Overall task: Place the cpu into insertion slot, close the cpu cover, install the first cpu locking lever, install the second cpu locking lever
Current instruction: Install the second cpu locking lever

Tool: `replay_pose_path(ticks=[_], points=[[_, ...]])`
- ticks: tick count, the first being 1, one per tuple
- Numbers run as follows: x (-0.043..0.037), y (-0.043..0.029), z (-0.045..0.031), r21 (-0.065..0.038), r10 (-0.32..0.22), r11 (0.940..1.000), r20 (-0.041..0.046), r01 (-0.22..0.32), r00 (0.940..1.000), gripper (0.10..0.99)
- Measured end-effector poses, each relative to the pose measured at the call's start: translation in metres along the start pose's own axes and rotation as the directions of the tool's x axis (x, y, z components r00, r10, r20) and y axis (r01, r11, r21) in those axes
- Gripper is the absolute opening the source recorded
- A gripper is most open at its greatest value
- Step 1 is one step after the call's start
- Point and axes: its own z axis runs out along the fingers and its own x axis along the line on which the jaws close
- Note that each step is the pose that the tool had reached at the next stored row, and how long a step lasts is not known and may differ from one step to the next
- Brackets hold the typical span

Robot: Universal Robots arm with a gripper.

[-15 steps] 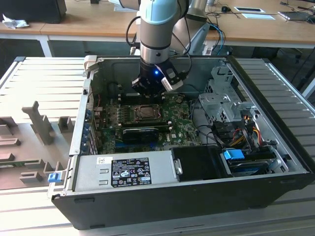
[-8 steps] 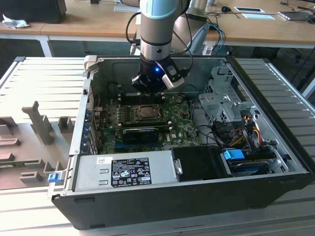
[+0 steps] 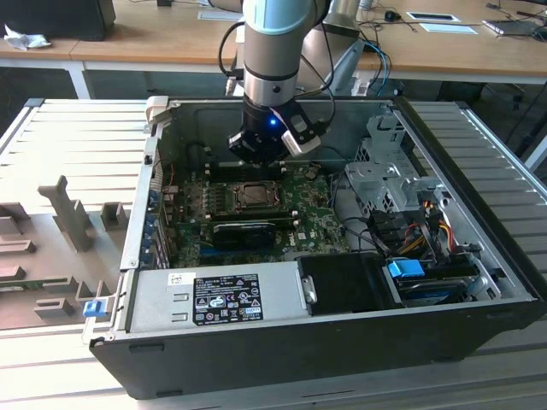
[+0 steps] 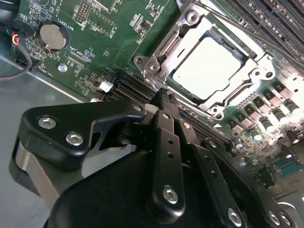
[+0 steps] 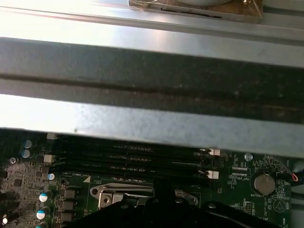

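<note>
1. We see the small flat square silvery-grey cpu lying flat in the square silver-rimmed insertion slot on the green circuit board, at about one o'clock from the fingertips in the second wrist view.
2. The thin silver metal cpu cover frames it, apparently down.
3. The black gripper has its fingers pinched together on nothing, presumably to push a lever.
4. Being square, the cpu has no long axis; its metal top faces up.
5. In the exterior view the gripper hangs just past the socket.
</note>
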Motion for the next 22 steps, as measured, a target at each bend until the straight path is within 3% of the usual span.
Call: replay_pose_path(ticks=[3,10,22], points=[[0.0002,-0.0019,-0.0011,0.000,0.000,1.0000,0.0001,0.000,1.0000,0.106],[-0.0002,-0.0003,-0.0195,0.000,0.004,1.0000,0.0006,-0.004,1.0000,0.106],[0.0018,-0.0182,-0.0221,0.000,0.007,1.0000,0.0009,-0.007,1.0000,0.106]])
